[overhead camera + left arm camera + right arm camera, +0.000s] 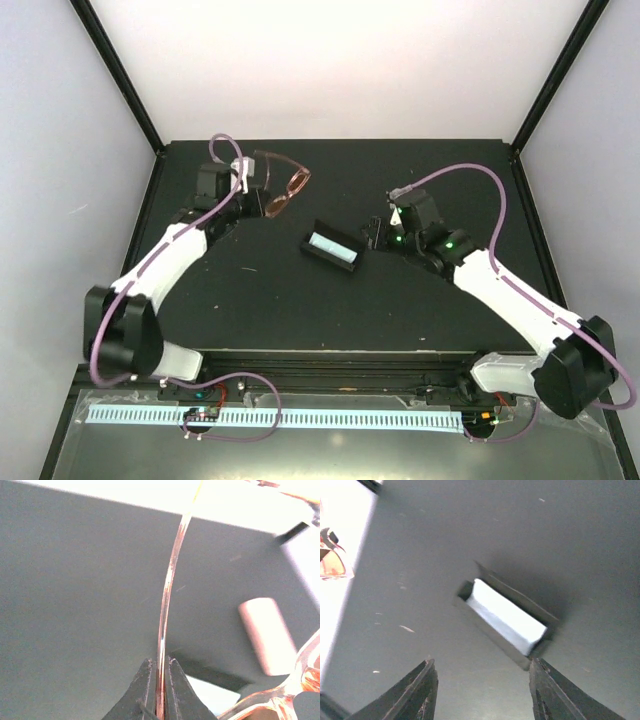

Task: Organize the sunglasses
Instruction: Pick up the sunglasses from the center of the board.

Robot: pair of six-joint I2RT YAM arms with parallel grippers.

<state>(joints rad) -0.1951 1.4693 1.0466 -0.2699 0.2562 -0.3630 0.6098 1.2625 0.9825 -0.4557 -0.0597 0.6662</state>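
Left tool (160, 680) is clamping one arm of the amber-brown thin-framed sunglasses (287, 186).
The pair is hanging over the dark desk's (250, 300) far left; the right tool (481, 667) is gaping wide, empty, above an open black oblong case (505, 617).

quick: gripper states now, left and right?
Left gripper: shut on the amber sunglasses, by one temple arm.
Right gripper: open, holding nothing.
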